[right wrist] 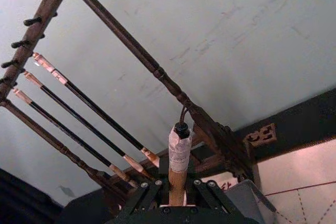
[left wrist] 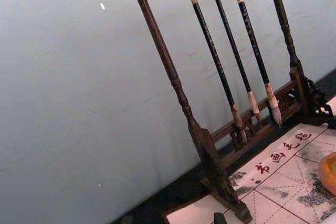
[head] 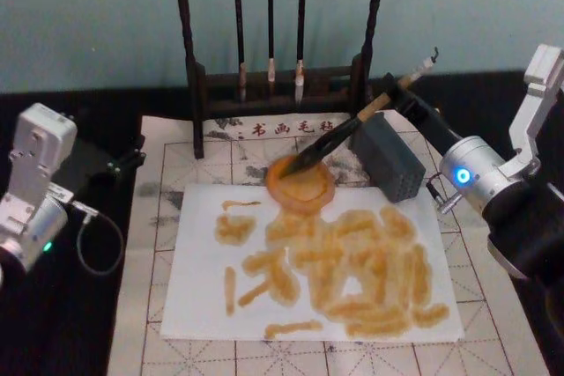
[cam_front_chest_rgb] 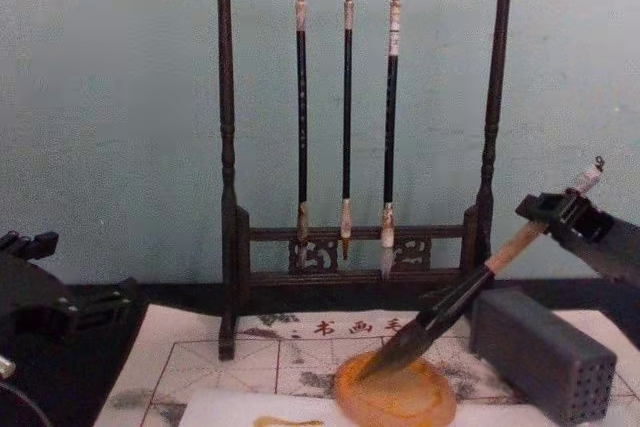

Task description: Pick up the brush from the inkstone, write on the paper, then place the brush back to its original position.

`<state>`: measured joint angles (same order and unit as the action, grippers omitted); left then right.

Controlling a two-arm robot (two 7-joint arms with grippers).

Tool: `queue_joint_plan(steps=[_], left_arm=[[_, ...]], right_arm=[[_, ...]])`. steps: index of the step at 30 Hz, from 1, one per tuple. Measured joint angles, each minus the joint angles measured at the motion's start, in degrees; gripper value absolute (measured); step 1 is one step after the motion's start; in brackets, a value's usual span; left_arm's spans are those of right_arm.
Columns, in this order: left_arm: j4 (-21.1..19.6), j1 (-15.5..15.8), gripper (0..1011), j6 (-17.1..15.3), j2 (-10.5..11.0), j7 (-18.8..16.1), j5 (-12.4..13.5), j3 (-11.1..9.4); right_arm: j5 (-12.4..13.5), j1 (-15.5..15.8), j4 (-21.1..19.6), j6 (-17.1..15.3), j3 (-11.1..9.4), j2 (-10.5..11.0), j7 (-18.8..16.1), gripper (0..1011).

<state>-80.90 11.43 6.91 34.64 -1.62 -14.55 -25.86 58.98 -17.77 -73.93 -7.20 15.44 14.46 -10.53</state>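
Amber strokes cover the paper (head: 203, 305) — the writing looks done. The right gripper (head: 390, 96) is clamped on the bamboo handle of the brush (head: 339, 136), bristles resting in the inkstone (head: 304, 191) at the paper's far edge — only letting go seems left. The left arm (head: 35, 187) sits parked at the left.

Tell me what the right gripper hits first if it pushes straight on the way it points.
Most likely the wooden rack's right post: the right gripper, shut on the brush, points back toward it. Depth is unclear, so it might slip past to the wall. The left arm sits parked at left.
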Motion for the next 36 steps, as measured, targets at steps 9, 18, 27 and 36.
queue_joint_plan(steps=[9, 18, 27, 36], left_arm=[[0.0, 0.0, 1001, 0.0, 0.0, 0.0, 0.0, 0.0], [0.0, 0.0, 1001, 0.0, 0.0, 0.0, 0.0, 0.0], [0.0, 0.0, 1001, 0.0, 0.0, 0.0, 0.0, 0.0], [0.0, 0.0, 1001, 0.0, 0.0, 0.0, 0.0, 0.0]], right_arm=[[1.06, -0.05, 0.29, 0.1, 0.68, 0.38, 1.23, 184], [2.73, 0.08, 0.54, 0.06, 0.72, 0.45, 2.47, 184], [4.34, 0.11, 1.04, 0.17, 0.65, 0.45, 3.26, 184], [5.13, 0.13, 1.22, 0.25, 0.75, 0.53, 3.72, 184]])
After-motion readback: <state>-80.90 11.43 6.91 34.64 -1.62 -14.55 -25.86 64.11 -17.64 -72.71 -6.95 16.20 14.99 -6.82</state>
